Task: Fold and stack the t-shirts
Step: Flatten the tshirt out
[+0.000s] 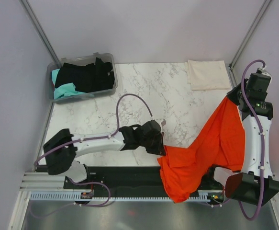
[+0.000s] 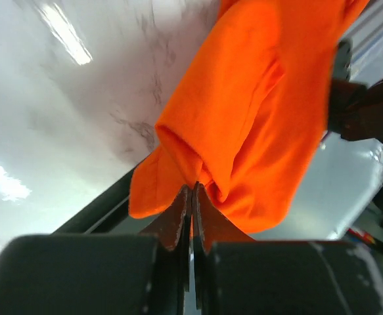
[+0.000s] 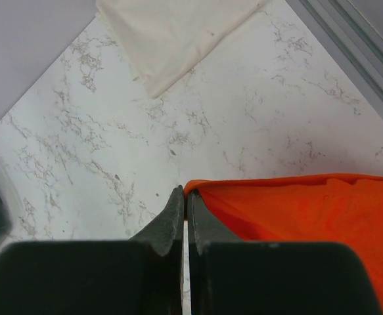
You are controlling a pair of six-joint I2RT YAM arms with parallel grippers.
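Had bright orange-red cloth t-shirt (image 1: 211,143) clamped in both pincers, each shut on a cloth edge. Left gripper (image 2: 192,187) at white marble table's (image 1: 168,91) near edge, right gripper (image 3: 184,193) over its right edge. Sagged off the near edge, so likely to snag there or slip a thin pinch.

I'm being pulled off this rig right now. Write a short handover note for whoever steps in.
Left gripper: shut on a bunched edge of the orange t-shirt, by the near edge of the table.
Right gripper: shut on another edge of it, farther back on the right; the cloth hangs between them, sagging over the near edge.
Cream t-shirt: folded flat, far right corner.
Black t-shirt and teal t-shirt: crumpled in the bin, far left.
Done: cream one folded. Left: spread, fold and stack the orange, then the binned shirts.
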